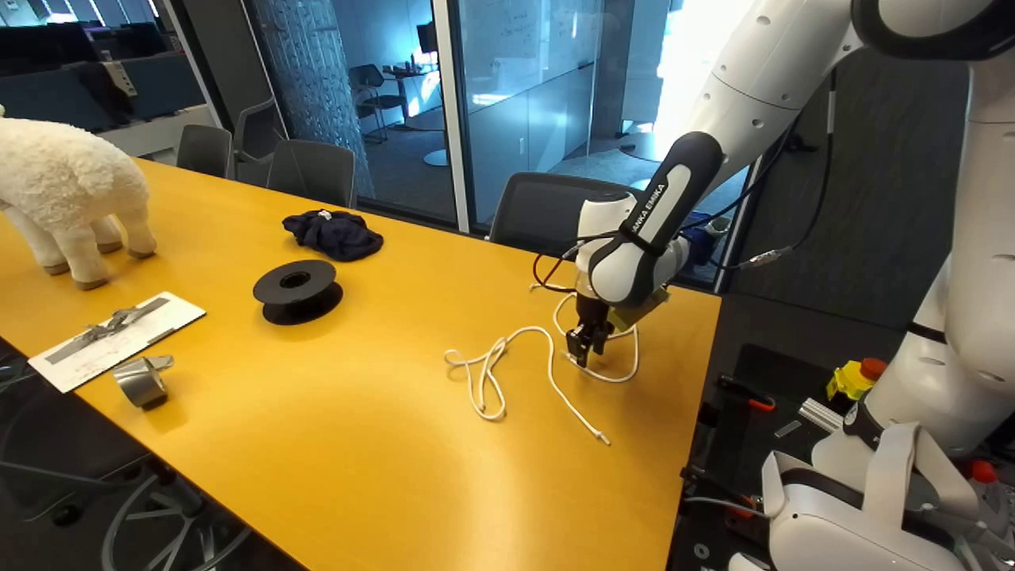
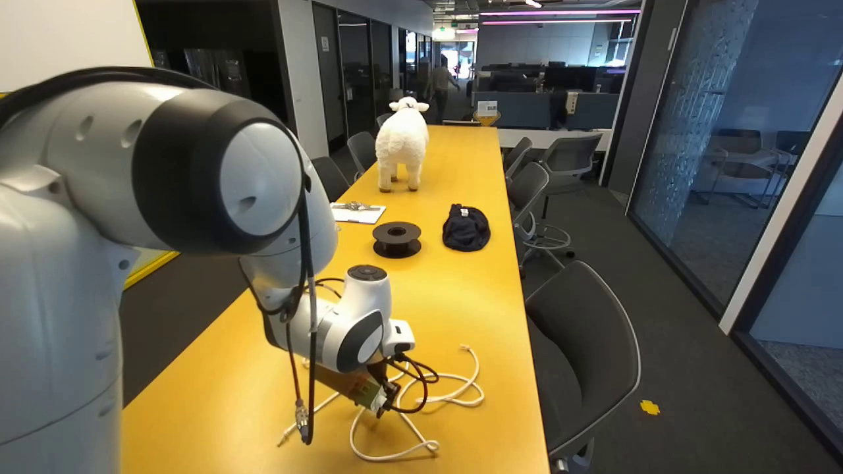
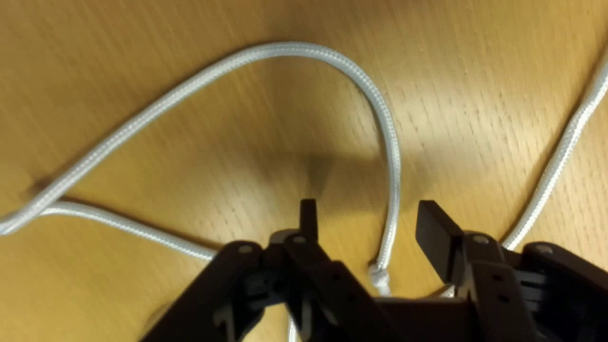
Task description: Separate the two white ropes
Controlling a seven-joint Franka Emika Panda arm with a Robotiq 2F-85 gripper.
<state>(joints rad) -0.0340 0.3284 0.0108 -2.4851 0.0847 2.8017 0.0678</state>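
White ropes (image 3: pixel 289 49), yellow table (image 1: pixel 357 460), chairs (image 2: pixel 589 336), glass wall (image 2: pixel 724 118)

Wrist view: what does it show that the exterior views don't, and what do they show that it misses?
Only the wrist view: the braided weave of the white rope, up close, and a knot framed by the open tool.
Only the exterior views: the fluffy sheep figure, the black spool, the dark crumpled cloth and the robot arm.
Both: the tool, white rope lying in curves, and the table.
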